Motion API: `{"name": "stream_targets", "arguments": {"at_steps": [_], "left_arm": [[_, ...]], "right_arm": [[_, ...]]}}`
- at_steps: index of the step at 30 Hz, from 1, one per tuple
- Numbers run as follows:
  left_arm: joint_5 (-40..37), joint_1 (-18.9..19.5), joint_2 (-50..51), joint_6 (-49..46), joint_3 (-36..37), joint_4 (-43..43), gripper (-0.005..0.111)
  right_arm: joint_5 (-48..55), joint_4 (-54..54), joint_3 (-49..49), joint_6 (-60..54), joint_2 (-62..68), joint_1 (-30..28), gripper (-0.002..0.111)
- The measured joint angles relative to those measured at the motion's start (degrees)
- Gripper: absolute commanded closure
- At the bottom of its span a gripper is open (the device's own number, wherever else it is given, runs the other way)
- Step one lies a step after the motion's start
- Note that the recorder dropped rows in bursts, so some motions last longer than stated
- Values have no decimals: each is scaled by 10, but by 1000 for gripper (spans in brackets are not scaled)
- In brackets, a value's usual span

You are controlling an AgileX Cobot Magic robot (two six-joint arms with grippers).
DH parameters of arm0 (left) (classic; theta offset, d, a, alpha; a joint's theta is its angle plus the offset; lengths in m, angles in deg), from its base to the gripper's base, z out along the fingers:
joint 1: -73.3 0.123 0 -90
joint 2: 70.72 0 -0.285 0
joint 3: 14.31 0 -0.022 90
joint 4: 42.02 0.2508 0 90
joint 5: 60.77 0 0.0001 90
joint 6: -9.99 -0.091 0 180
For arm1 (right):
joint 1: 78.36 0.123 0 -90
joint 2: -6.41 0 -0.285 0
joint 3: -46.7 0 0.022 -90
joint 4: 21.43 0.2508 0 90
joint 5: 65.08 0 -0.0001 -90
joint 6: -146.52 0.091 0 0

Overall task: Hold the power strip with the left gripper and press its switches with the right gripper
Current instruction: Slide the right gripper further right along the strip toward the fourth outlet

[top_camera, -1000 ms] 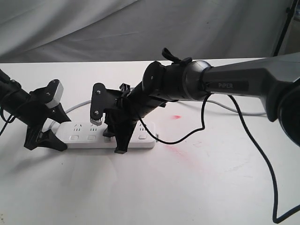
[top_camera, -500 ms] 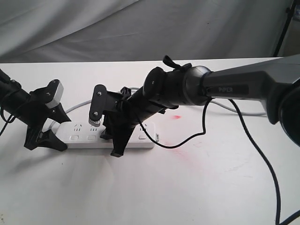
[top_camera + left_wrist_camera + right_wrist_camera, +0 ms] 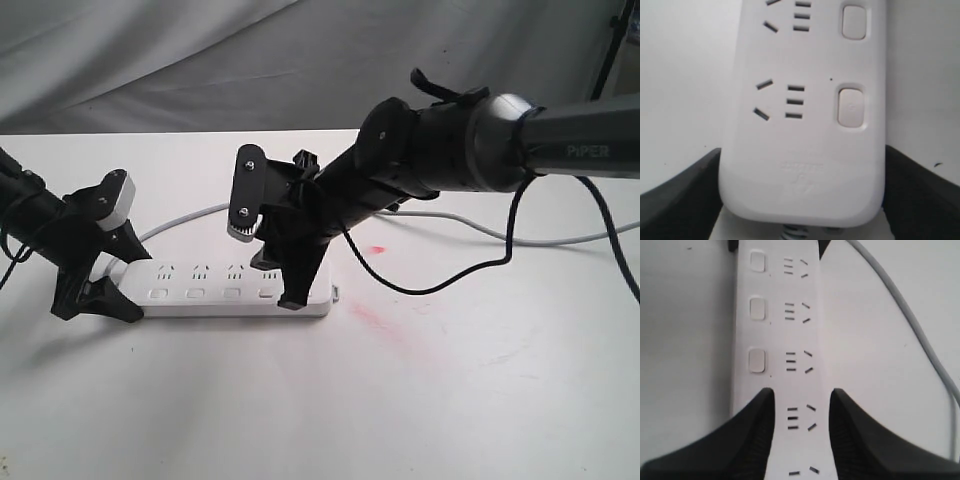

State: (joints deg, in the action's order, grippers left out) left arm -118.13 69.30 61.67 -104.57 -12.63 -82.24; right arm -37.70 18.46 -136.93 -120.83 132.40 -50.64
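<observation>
Exterior: I read the PiPER lettering (image 3: 590, 150) in white on the right arm's dark tube. The power strip (image 3: 225, 293), smooth white with rounded corners, lies left of centre on the white table (image 3: 450, 400), with open room to its right and on the near side. The left gripper (image 3: 128, 288) sits at its left end and the right gripper (image 3: 280, 284) near its right end.

Left wrist: matte black fingers (image 3: 675, 200) clamp both long edges. The embossed marking is unreadable.

Right wrist: the jaws are spread above the strip and three switches (image 3: 756, 360) show. There is no contact.

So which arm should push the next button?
Right. The right gripper hangs open over the power strip, one finger by the switches. The left gripper is clamped on the strip's end, holding it.
</observation>
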Motion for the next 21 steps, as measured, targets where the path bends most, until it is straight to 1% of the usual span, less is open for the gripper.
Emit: {"name": "stream_targets", "arguments": {"at_steps": [21], "left_arm": [[0, 0, 0, 0, 0, 0, 41]], "right_arm": [[-23, 20, 8, -7, 32, -2, 74]]}}
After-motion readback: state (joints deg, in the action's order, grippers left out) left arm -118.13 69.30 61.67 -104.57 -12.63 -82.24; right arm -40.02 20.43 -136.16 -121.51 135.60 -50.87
